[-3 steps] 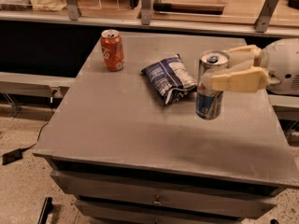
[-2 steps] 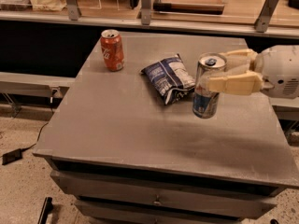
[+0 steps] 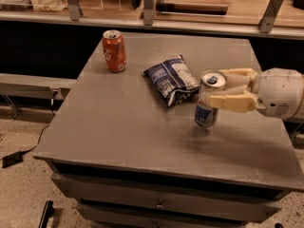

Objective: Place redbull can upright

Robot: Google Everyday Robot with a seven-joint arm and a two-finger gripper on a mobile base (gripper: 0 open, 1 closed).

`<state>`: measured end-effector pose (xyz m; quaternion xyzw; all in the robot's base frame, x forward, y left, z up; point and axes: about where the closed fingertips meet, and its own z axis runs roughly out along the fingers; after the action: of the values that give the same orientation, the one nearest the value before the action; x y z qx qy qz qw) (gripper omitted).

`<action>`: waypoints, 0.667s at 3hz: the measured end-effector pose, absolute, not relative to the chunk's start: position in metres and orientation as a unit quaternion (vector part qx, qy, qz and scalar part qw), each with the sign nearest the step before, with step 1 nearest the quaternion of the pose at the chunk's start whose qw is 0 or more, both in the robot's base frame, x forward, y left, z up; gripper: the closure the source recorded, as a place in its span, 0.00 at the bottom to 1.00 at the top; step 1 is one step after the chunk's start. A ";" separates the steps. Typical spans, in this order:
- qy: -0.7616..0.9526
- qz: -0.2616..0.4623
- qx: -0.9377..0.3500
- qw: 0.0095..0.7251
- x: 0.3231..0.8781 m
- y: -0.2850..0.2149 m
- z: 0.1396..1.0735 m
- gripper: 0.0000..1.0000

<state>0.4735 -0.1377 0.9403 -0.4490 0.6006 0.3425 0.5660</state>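
Can axis: the redbull can [image 3: 206, 114] is standing close to upright, its long axis running nearly vertical, with the silver top facing up and leaning a little toward the right of the view.
Can place: it is sitting over the right part of the grey table [image 3: 128, 127]; whether its base is touching the surface cannot be told.
Can and fingers: the upper half is lying between the two tan fingers [image 3: 233, 101], one crossing in front of it and one passing behind, while the blue lower half is hanging below them.
Fingers: they are loosening on the can, spread only to its width.
Gripper: the gripper [image 3: 219, 87] is reaching in level from the right edge, with the white wrist [image 3: 280, 93] behind it.
Snack bag: the dark blue and white bag [image 3: 172, 80] is lying flat near the can, up and to its left.
Cola can: the red can [image 3: 114, 51] is standing upright near the far left corner, well apart.
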 end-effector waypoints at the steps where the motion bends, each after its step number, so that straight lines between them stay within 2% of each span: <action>1: 0.579 0.359 -0.451 0.577 0.478 -0.134 0.923 0.55; 2: 0.580 0.358 -0.452 0.575 0.477 -0.131 0.926 0.32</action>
<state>0.4774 -0.1313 0.9257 -0.4522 0.5801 0.3579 0.5753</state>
